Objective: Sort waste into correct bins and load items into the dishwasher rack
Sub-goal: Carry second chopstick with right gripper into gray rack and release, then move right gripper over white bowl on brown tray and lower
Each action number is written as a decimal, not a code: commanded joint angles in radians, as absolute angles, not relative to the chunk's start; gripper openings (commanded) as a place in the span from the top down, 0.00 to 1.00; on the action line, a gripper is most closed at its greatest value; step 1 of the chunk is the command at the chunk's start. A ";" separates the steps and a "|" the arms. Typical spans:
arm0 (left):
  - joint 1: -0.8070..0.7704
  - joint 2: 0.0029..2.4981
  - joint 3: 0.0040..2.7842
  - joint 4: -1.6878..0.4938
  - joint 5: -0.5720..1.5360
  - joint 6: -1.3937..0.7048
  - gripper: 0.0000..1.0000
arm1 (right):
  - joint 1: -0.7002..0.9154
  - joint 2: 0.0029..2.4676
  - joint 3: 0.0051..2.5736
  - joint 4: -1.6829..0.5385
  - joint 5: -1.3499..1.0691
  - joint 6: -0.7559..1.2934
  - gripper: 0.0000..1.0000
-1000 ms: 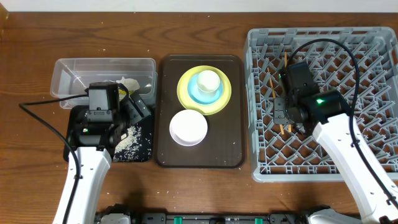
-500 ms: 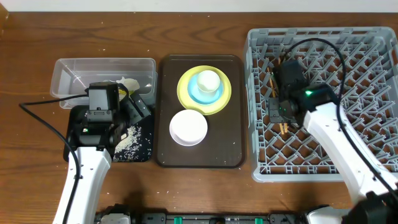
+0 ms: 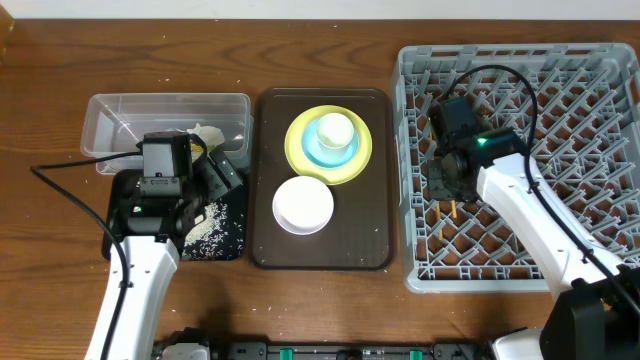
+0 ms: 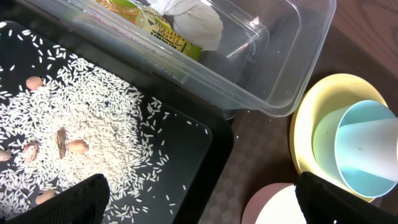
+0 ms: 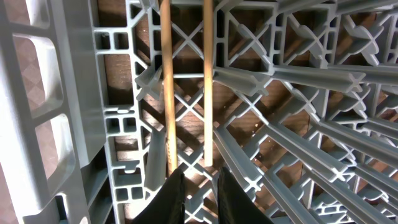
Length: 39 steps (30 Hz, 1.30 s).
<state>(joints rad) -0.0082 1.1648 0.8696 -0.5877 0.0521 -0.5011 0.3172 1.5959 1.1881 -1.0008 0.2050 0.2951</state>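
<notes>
The chopsticks (image 5: 166,74) lie side by side on the lattice of the grey dishwasher rack (image 3: 600,100), near its left wall. My right gripper (image 5: 199,190) hovers over their near ends, its jaws slightly open with nothing between them. My left gripper (image 4: 205,208) stands wide open and empty above the edge of the black tray (image 4: 211,149), which holds the rice (image 4: 81,118). The clear tub (image 4: 280,62) contains the tissue (image 4: 186,18) and the wrapper (image 4: 158,28). The white cup (image 3: 335,130) sits in the blue bowl (image 3: 315,155) on the yellow plate (image 3: 300,160); the pinkish bowl (image 3: 303,205) stands in front.
The crockery rests on a dark brown serving tray (image 3: 380,230) between the bins and the rack. A few brown bits lie among the rice. Black cables run from both arms across the table.
My right gripper has moved down over the rack's left side and its jaws have parted a little, leaving the chopsticks lying in the rack. The left arm has not moved.
</notes>
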 commanded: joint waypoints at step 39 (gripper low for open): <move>-0.005 1.169 0.885 -0.590 0.040 -0.510 0.02 | 0.825 1.694 1.459 -0.772 -0.101 0.117 0.81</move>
